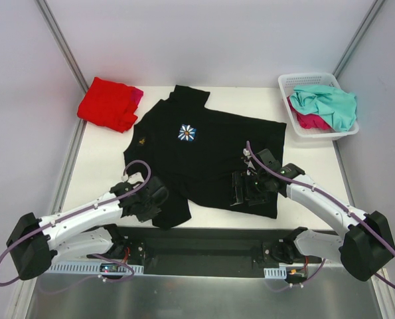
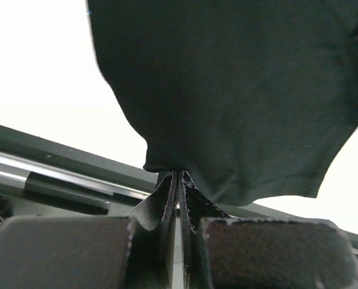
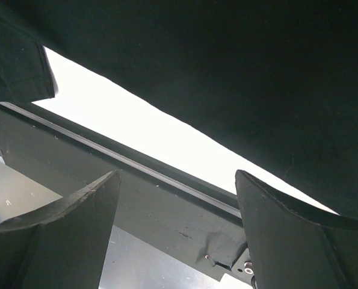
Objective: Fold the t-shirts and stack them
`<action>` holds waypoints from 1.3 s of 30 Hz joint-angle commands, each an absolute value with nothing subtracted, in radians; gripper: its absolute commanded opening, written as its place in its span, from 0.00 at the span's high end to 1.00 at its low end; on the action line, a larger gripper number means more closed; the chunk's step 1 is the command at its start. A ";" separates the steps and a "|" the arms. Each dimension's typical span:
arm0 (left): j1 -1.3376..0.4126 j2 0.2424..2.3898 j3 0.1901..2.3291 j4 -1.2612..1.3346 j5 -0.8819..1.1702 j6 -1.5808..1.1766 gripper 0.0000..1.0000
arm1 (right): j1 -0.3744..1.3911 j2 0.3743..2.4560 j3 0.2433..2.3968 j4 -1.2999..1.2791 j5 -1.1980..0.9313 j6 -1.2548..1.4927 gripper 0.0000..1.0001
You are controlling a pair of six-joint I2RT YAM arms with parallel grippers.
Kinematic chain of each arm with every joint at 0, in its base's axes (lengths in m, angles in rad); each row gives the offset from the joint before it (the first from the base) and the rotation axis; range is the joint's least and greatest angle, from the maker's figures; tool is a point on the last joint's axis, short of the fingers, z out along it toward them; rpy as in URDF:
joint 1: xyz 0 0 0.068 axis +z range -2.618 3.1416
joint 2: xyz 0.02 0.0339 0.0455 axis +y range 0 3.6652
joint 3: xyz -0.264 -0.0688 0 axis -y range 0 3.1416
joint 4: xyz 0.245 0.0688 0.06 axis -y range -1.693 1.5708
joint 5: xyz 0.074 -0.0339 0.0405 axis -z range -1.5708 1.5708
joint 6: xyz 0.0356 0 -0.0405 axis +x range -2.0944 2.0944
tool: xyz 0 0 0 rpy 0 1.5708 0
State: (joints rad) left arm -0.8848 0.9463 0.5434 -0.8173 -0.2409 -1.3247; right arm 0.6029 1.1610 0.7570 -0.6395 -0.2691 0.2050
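Centrally, the black shirt [image 1: 204,149] lies spread flat on the table [image 1: 97,173], daisy print up. Left gripper [image 2: 179,174]: jaws pinched together on the shirt's near-left sleeve. Right gripper [image 3: 175,180]: jaws wide apart, holding nothing, over the near-right hem. Red shirt [image 1: 107,104]: far left. Teal shirt [image 1: 330,103] and pink shirt [image 1: 310,121]: in the basket [image 1: 303,80], far right.

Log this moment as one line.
left pincer: shut on black t-shirt sleeve | right pincer: open, near hem | red t-shirt: folded, far-left | teal t-shirt: in basket
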 commanded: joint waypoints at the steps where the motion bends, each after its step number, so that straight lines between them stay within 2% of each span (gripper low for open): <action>1: -0.894 1.054 0.655 -0.810 -0.319 -1.253 1.00 | 0.607 1.140 0.761 -0.632 -0.279 0.204 0.19; 10: -0.844 1.132 0.837 -0.804 -0.364 -1.114 1.00 | 0.609 1.129 0.735 -0.643 -0.227 0.204 0.19; 18: -0.759 1.123 0.868 -0.804 -0.350 -1.048 1.00 | 0.607 1.075 0.715 -0.586 -0.253 0.216 0.19; 24: -0.667 1.077 0.925 -0.805 -0.370 -0.954 1.00 | 0.607 1.118 0.692 -0.555 -0.245 0.229 0.19; 30: -0.652 1.115 0.968 -0.804 -0.383 -0.911 1.00 | 0.569 1.149 0.652 -0.538 -0.166 0.273 0.19; 34: -0.647 1.144 0.968 -0.793 -0.379 -0.902 1.00 | 0.454 1.070 0.598 -0.560 -0.123 0.314 0.20; 39: -0.640 1.126 0.950 -0.772 -0.379 -0.888 1.00 | 0.413 0.941 0.583 -0.647 -0.014 0.356 0.20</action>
